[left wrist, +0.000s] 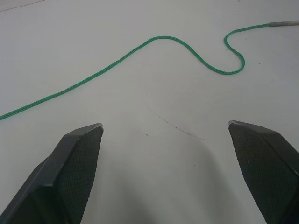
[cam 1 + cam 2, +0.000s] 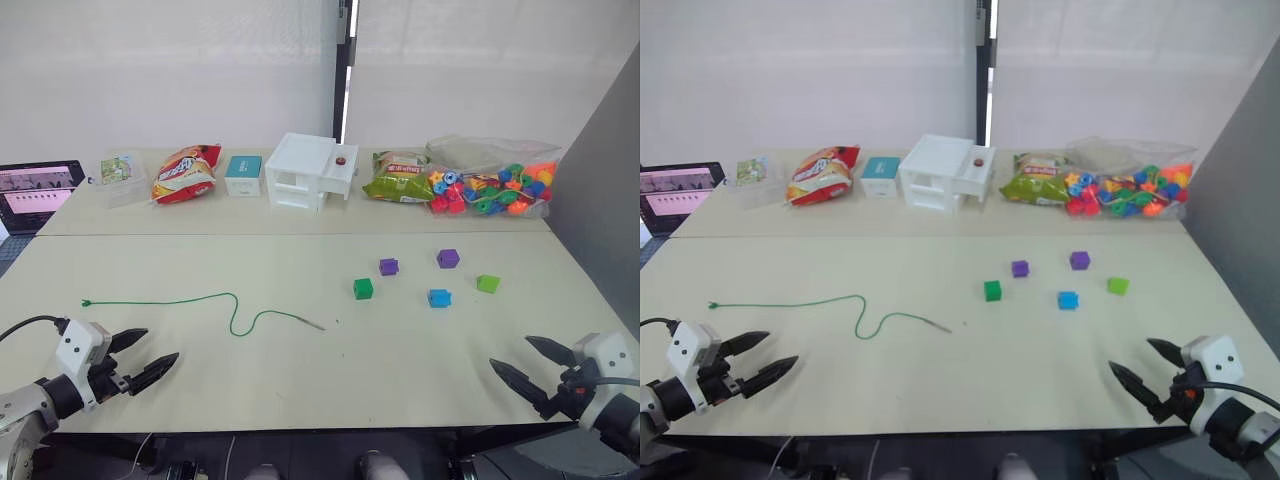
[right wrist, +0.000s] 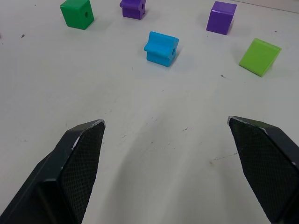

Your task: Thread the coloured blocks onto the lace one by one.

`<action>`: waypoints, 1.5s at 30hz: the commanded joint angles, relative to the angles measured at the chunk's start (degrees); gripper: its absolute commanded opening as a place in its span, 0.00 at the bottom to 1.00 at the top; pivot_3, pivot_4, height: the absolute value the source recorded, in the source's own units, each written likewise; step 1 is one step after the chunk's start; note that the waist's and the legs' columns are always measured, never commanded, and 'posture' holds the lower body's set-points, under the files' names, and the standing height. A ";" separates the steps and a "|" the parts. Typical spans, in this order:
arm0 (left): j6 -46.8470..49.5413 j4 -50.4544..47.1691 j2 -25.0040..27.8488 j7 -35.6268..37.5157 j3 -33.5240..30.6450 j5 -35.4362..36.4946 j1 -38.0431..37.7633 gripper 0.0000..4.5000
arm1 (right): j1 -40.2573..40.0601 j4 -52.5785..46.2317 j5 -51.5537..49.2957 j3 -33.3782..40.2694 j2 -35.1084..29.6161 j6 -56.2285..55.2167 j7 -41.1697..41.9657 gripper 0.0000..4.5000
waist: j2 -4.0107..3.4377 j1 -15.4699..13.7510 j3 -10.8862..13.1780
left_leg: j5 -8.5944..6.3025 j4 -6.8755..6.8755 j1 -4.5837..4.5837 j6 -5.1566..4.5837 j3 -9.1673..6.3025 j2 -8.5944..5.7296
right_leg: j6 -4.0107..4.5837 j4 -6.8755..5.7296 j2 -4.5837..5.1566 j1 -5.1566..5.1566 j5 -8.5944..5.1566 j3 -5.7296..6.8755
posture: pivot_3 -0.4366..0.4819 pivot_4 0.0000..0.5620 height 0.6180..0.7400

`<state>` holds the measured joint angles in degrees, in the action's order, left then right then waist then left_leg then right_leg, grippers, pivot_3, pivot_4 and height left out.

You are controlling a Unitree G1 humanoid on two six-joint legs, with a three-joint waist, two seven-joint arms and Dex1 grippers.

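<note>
Both grippers, left [image 2: 138,360] and right [image 2: 520,365], hover wide open and empty near the table's near edge. Lace [image 2: 200,300] lies left; blocks [image 2: 438,297] right. Risk: limp lace slips; small blocks skid when pinched

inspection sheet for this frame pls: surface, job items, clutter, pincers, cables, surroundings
Surface: pale table, a seam running across it behind the work area; faint scuff marks near both pincers.
Job's things: lace lying loose in a wavy line, stiff tip toward the blocks. Five blocks apart from each other, none threaded: dark green, two purple, blue, lime.
Clutter: along the far edge, snack bag, teal box, white organiser, green packet, bag of beads, small clear box.
Pincers: left open, empty; right open, empty.
Cables: black one at the left wrist.
Surroundings: laptop, white curtain, grey panel.
</note>
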<state>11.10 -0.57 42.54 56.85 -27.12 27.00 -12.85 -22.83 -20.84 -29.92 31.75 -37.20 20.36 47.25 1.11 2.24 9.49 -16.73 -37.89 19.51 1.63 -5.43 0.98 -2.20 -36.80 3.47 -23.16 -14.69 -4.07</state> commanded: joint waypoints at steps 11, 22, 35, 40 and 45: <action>5.36 -2.89 0.09 11.93 20.44 2.61 25.28 1.00 | 1.66 -15.08 -2.39 -9.26 4.01 5.73 -7.96 0.99 | -0.03 -0.72 -0.01 | 0.02 -0.01 -0.01 0.03 -0.04 -0.04 | -0.01 -0.03 -0.01 0.01 0.00 0.00 | 0.48 0.27 1.00; -18.50 37.50 -9.83 34.65 38.70 -12.43 55.46 1.00 | 9.85 -22.55 -3.26 -20.44 -4.35 12.28 -5.42 0.99 | 0.03 -0.50 0.01 | 0.03 -0.16 0.23 0.02 -0.14 -0.14 | -0.01 0.03 -0.04 0.00 0.01 0.06 | 0.48 0.27 1.00; -35.59 69.30 -17.96 35.65 45.82 -21.70 71.02 1.00 | 10.77 -28.31 -3.57 -19.78 -3.72 15.34 -12.09 0.99 | 0.07 -0.10 0.04 | -0.40 -1.01 0.67 -0.72 -0.42 -0.26 | -0.16 -0.16 -0.03 -0.07 0.02 0.14 | 0.48 0.27 1.00; -38.43 72.13 -18.10 35.65 46.10 -24.52 71.33 1.00 | 9.68 -30.15 -3.88 -19.11 -3.00 15.65 -14.56 0.99 | 0.09 -0.09 0.05 | -0.39 -1.07 0.67 -0.71 -0.43 -0.26 | -0.17 -0.19 -0.03 -0.06 0.02 0.14 | 0.48 0.27 1.00; -38.40 73.20 -19.03 35.65 46.28 -25.75 71.31 0.83 | 9.97 -30.50 -3.94 -18.83 -2.57 15.92 -15.95 1.00 | 0.09 -0.07 0.04 | -0.39 -1.07 0.64 -0.71 -0.43 -0.25 | -0.18 -0.22 -0.04 -0.05 0.01 0.14 | 0.48 0.27 1.00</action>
<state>-27.36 71.78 23.79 91.90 18.54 2.80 58.45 -13.05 -48.98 -32.85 11.60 -39.90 36.26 31.86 1.20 2.17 9.54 -17.12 -38.96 20.15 0.92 -5.87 0.72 -2.38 -37.03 3.43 -23.21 -14.67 -3.94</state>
